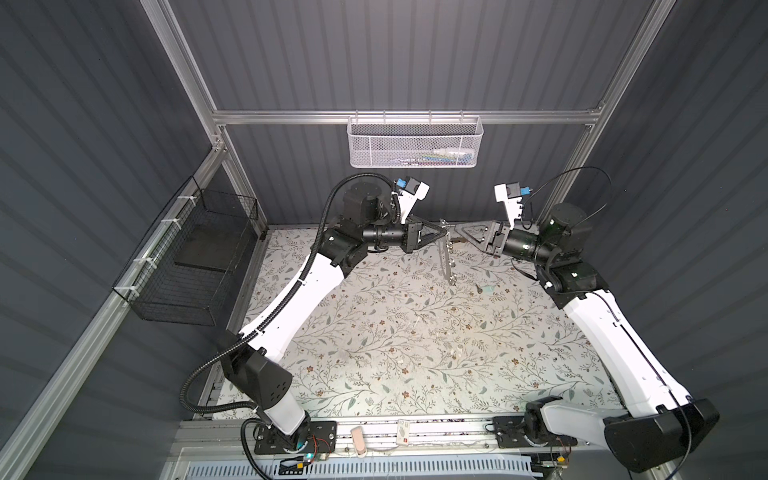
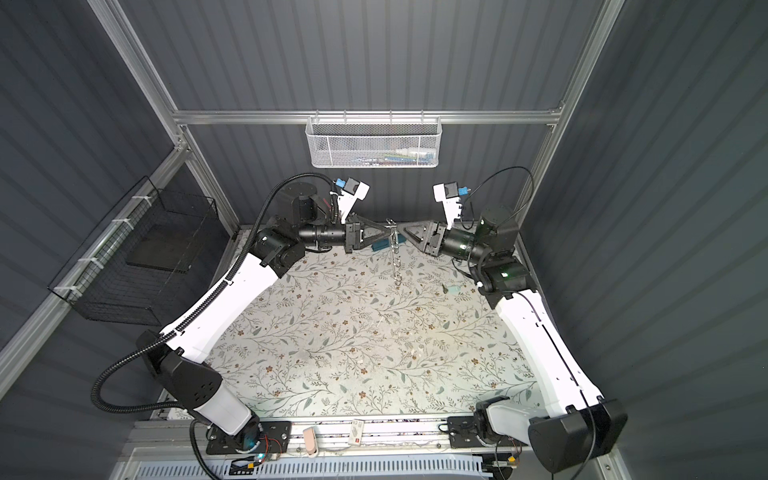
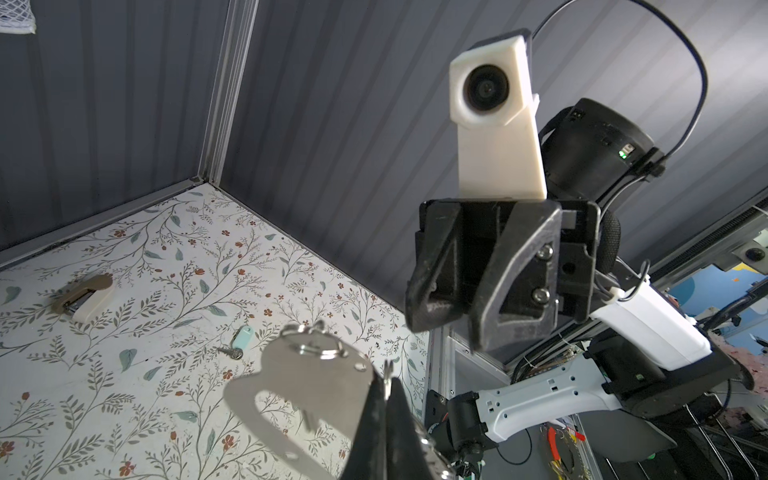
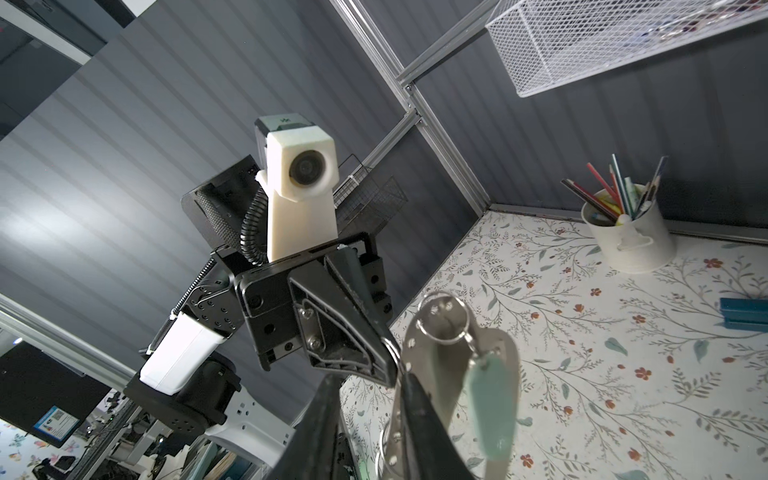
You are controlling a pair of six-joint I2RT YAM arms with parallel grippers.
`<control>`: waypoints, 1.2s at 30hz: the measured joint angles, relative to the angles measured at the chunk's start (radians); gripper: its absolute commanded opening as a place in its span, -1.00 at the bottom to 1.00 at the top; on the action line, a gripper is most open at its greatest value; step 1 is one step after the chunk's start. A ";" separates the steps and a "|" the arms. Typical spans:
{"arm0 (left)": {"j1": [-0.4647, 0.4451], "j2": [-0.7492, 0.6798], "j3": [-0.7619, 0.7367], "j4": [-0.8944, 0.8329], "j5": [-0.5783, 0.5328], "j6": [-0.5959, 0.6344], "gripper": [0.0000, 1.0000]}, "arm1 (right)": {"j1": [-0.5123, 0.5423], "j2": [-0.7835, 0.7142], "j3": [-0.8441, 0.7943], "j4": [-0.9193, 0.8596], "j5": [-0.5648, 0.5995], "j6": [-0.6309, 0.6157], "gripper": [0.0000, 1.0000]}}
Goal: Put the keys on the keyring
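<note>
Left hand point(image 3: 382, 395) pinches the flat grey metal keyring plate point(image 3: 307, 374) mid-air, one mint-tagged metal key point(image 4: 492, 407) already hanging off it; right hand point(image 3: 461, 320) waits just beside, jaws apart, empty; edge grip looks thin, so any tug might twist it loose.

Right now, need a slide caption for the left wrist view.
Left tool pinching the keyring aloft, right tool facing it, jaws apart; one mint-tagged key lies on the table.

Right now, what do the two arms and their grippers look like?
Both arms have white shells and black joints. Left arm carries ribbed black conduit; right arm a thin black cable. Left gripper and right gripper: black, triangular cut-out fingers.
</note>
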 measured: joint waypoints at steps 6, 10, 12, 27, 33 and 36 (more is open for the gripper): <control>0.000 0.000 -0.001 0.029 0.004 -0.019 -1.00 | 0.014 0.009 -0.001 0.003 -0.005 0.000 -0.52; 0.000 0.000 -0.007 0.035 0.012 -0.027 -1.00 | 0.021 0.012 -0.005 0.007 -0.006 0.001 -0.57; 0.000 0.000 -0.011 0.038 0.015 -0.031 -1.00 | 0.024 0.012 -0.011 0.008 -0.006 0.000 -0.58; 0.002 -0.002 -0.024 0.078 0.044 -0.057 -1.00 | 0.027 0.027 -0.035 0.066 -0.008 0.056 -0.61; 0.004 -0.011 -0.042 0.087 0.045 -0.065 -1.00 | 0.028 0.036 -0.041 0.105 -0.015 0.089 -0.81; 0.005 -0.013 -0.043 0.090 0.045 -0.072 -1.00 | 0.027 0.037 -0.045 0.117 -0.018 0.103 -0.95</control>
